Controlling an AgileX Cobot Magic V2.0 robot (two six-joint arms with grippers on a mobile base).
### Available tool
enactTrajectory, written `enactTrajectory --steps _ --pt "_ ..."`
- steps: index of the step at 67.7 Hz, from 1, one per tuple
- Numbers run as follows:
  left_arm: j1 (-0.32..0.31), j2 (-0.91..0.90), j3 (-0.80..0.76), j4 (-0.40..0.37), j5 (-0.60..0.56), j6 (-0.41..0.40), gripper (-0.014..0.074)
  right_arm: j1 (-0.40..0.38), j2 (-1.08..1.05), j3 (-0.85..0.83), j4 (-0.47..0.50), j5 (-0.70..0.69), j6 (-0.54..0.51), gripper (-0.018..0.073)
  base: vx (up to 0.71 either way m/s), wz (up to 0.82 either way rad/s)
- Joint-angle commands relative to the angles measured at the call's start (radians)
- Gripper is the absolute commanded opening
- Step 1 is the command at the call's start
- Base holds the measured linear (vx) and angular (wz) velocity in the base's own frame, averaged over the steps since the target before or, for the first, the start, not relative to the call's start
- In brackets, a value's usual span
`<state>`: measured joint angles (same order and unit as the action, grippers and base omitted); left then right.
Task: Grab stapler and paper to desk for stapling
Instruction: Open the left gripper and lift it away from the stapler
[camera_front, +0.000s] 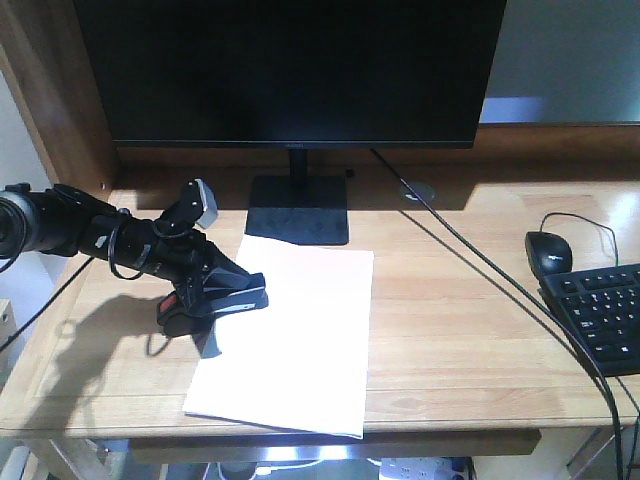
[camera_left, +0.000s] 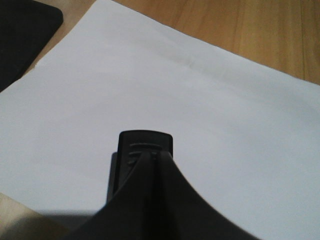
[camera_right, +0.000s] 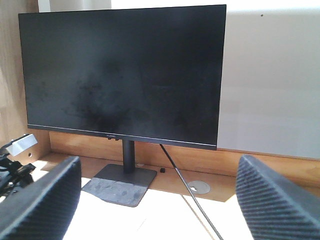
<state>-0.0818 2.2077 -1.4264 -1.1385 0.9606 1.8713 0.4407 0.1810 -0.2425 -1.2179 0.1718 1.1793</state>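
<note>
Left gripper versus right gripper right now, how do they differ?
The left gripper is shut on the black stapler over the paper's left edge; the right gripper holds nothing. Its fingers stand wide apart, facing the monitor. Both have dark fingers.

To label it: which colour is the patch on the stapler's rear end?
Red, on the stapler; best in the exterior front-facing view.

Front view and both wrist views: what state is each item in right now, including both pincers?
Stapler: held by the left pincer, over the paper's left edge.
Paper: flat on the desk, far corner touching the monitor base.
Left pincer: shut on the stapler.
Right pincer: open, holding nothing, facing the monitor.
Monitor: screen dark.
Mouse: resting on the desk, untouched.
</note>
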Motion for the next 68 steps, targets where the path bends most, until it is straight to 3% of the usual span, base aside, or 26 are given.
enactTrajectory --steps 1,11,19,25,36,50,59,68 --pt "-0.006 -0.065 -0.004 0.112 -0.034 -0.048 -0.0006 -0.002 0.012 -0.028 -0.020 -0.025 -0.005 0.0590 0.00 0.00" --pt "-0.006 -0.147 -0.004 0.150 -0.054 -0.131 -0.0006 -0.002 0.012 -0.028 -0.020 -0.025 -0.005 0.0590 0.00 0.00" --pt "-0.006 -0.231 -0.004 0.215 -0.091 -0.269 -0.0006 -0.002 0.012 -0.028 -0.020 -0.025 -0.005 0.0590 0.00 0.00" --pt "-0.006 -0.308 -0.004 0.308 -0.131 -0.391 -0.0006 -0.002 0.012 -0.028 -0.020 -0.025 -0.005 0.0590 0.00 0.00" --pt "-0.006 -0.445 -0.004 0.550 -0.201 -0.707 -0.0006 -0.002 0.012 -0.028 -0.020 -0.025 -0.005 0.0590 0.00 0.00" --pt "-0.006 -0.596 -0.004 0.915 -0.211 -1.189 -0.0006 -0.002 0.012 -0.028 -0.020 -0.025 -0.005 0.0590 0.00 0.00" --pt "-0.006 -0.690 -0.004 1.053 -0.230 -1.514 -0.0006 -0.002 0.012 -0.028 -0.020 -0.025 -0.005 0.0590 0.00 0.00" --pt "-0.006 -0.774 -0.004 1.165 -0.244 -1.726 -0.0006 -0.002 0.012 -0.028 -0.020 -0.025 -0.005 0.0590 0.00 0.00"
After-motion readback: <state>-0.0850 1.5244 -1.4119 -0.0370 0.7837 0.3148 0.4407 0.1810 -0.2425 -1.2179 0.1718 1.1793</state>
